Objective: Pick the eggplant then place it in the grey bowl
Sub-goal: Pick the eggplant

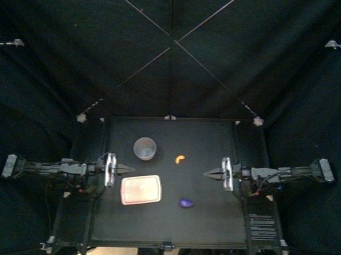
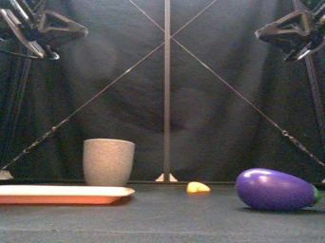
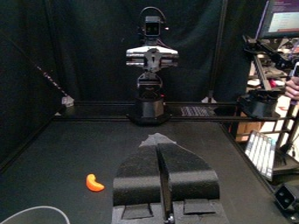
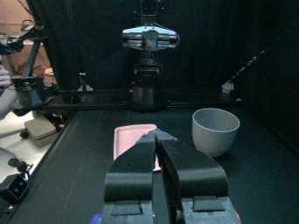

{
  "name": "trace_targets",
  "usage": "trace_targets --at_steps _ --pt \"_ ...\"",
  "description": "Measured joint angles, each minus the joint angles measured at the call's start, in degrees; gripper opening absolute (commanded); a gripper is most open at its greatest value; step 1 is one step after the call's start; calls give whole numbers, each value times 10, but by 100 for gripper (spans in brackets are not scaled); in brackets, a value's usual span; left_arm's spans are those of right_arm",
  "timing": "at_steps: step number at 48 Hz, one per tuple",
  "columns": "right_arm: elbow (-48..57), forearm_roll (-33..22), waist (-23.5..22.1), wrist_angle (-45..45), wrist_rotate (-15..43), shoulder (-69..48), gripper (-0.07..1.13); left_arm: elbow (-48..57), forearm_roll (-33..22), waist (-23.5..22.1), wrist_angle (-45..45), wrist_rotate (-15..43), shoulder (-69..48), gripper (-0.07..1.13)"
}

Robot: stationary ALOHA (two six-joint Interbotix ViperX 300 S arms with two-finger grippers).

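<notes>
Purple eggplant (image 1: 186,203) sits apart at the front; I see pink tray (image 1: 142,189), grey cup (image 1: 146,149) and orange toy (image 1: 181,157) beyond. Left gripper (image 3: 162,140) and right gripper (image 4: 158,136) hang aside, jaws together.

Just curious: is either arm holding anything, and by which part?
Nothing. The left tool and right tool are shut, empty; the eggplant lies on the table.
</notes>
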Motion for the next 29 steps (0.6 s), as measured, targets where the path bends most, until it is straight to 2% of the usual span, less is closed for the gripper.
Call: trace_targets --at_steps 3,11,17,22,29 --pt "0 2 -1 4 0 1 -2 0 4 1 0 0 1 -6" --pt "-4 40 7 47 41 33 6 1 11 1 0 1 1 -1" --pt "-11 67 54 96 83 96 13 1 13 1 0 1 2 -1" --pt "-20 72 98 105 104 156 23 2 15 1 0 1 1 -1" --pt "-40 79 124 99 120 227 45 3 16 1 1 1 1 -1"
